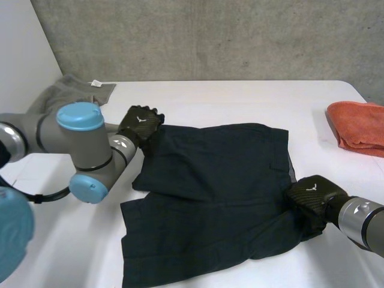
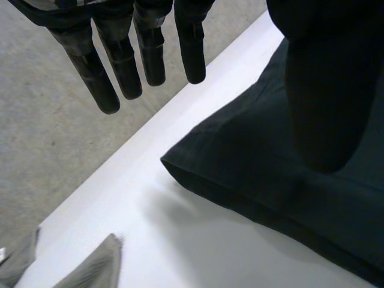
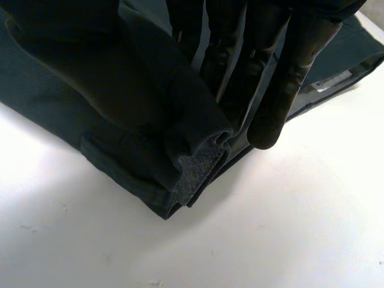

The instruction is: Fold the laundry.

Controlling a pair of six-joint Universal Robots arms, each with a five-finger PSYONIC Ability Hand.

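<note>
A pair of dark shorts [image 1: 210, 180] lies spread across the middle of the white tabletop [image 1: 240, 96], with both robot hands at its edges. The left hand [image 1: 141, 123] sits at the garment's upper-left corner. In its wrist view the fingers [image 2: 123, 66] are straight and clear of the fabric, and the thumb [image 2: 318, 90] hangs over the hemmed corner [image 2: 240, 162], so this hand is open and holds nothing. The right hand [image 1: 312, 195], at the lower right of the frame, has the shorts' right-hand edge. Its wrist view shows a doubled fold of cloth [image 3: 150, 162] pinched between thumb and straight fingers [image 3: 270, 90]. A grey garment [image 1: 72, 90] lies at the upper left of the frame and an orange towel [image 1: 357, 126] at the far right, both well apart from the work. The step in hand appears to be securing two points on the shorts before folding one half over the other. To do it well, the left hand should close on the corner's hem, taking every layer there rather than the top one alone. Both hands should then rise together, keeping the cloth between them taut. The carried edge would best be laid square on the opposite one so that no slack bunches along the crease.
</note>
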